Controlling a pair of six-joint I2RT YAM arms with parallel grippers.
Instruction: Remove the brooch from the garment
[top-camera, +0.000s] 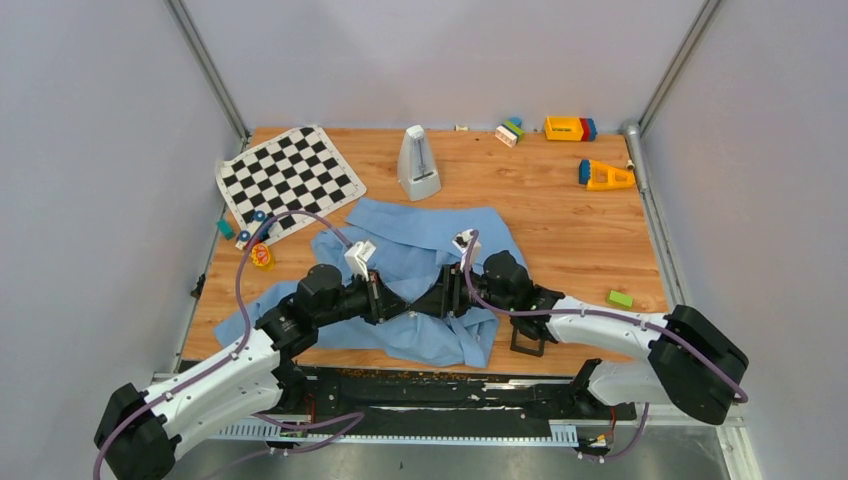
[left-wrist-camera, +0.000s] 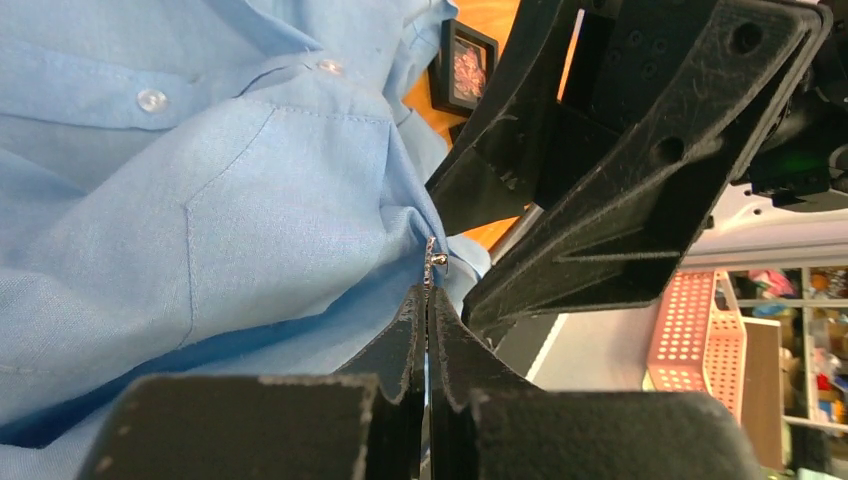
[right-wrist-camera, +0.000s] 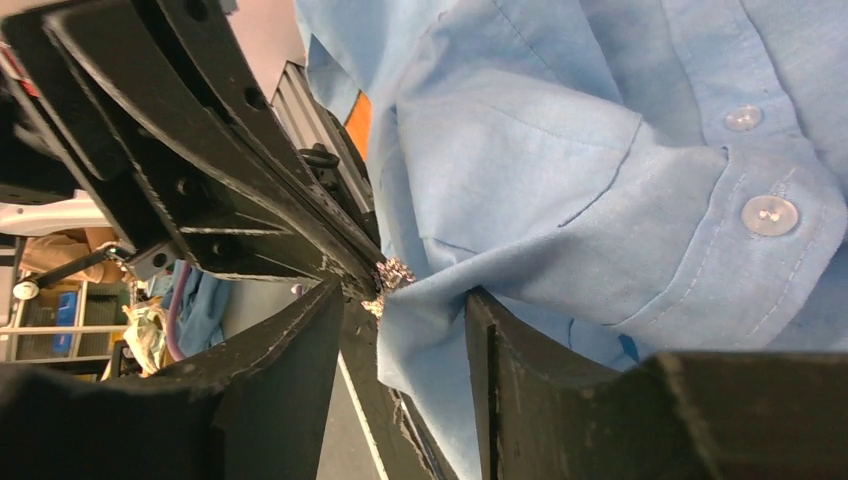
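Note:
The garment (top-camera: 420, 240), a light blue buttoned shirt, lies crumpled in the middle of the table, and both grippers meet over its near part. My left gripper (left-wrist-camera: 428, 292) is shut, and the small silvery pin of the brooch (left-wrist-camera: 433, 262) sticks out right at its tips. In the right wrist view the brooch (right-wrist-camera: 392, 275) glitters at the end of the left gripper's fingers (right-wrist-camera: 250, 180), against a pulled fold of shirt (right-wrist-camera: 560, 170). My right gripper (right-wrist-camera: 405, 310) stands open, with that fold of cloth hanging between its jaws. From above, the left gripper (top-camera: 400, 312) and right gripper (top-camera: 428, 304) nearly touch.
A checkered mat (top-camera: 290, 175) lies at the back left and a grey metronome (top-camera: 418, 163) just behind the shirt. Toy blocks (top-camera: 570, 128) and an orange toy (top-camera: 605, 176) sit at the back right. A green block (top-camera: 620, 298) and a small black frame (top-camera: 527, 340) lie near the right arm.

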